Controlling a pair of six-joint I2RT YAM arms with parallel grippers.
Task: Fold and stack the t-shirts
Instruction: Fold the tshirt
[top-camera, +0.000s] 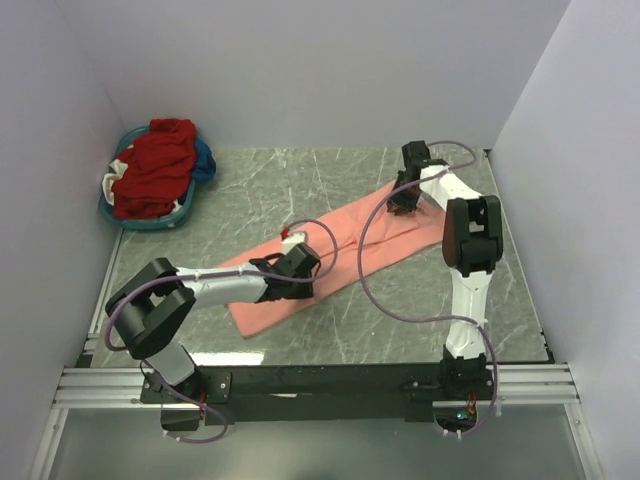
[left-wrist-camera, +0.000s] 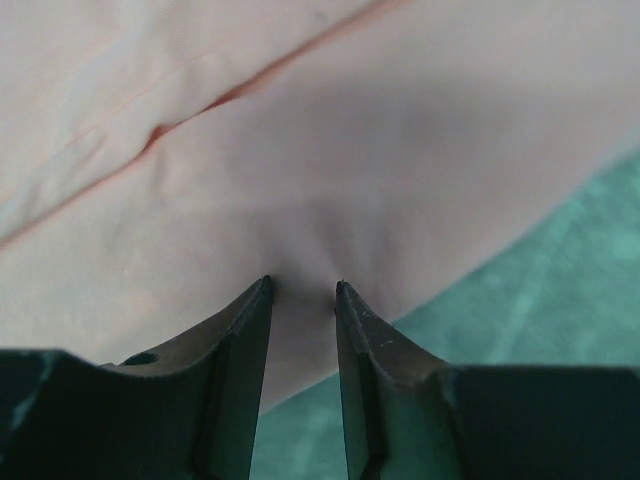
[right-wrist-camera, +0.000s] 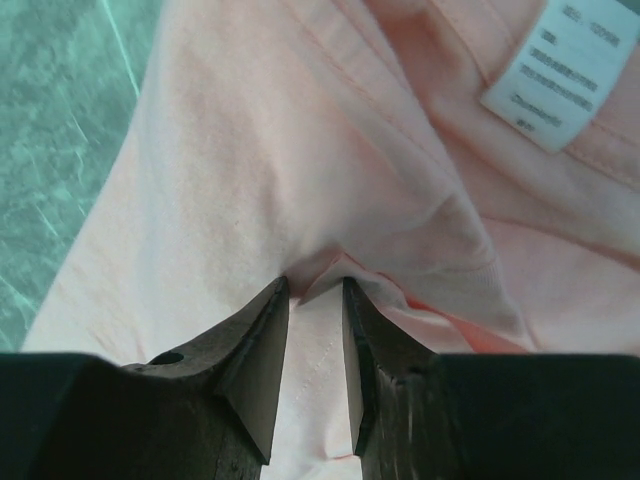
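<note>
- The pink t-shirt lies as a long strip across the middle of the table, running from lower left to upper right of the overhead view. It looks already narrowed lengthwise.
- My guess is the step in hand is turning the long strip to run front to back. Both ends should lift together and level, so the strip doesn't twist or drag.
- The strip should go up only enough to clear the table, then come down straight.
- The left gripper sits at the lower-left stretch of the shirt. Its fingers are drawn in to a narrow slot with cloth puckered between them, near the hem edge.
- The right gripper is at the upper-right end, by the collar. Its fingers are nearly together, nipping a small ridge of fabric just below the white label.
- That right pinch looks thin, perhaps only the top layer, so it could slip or peel the layers apart.
- The basket at upper left holds a heap of red clothes, waiting their turn.
</note>
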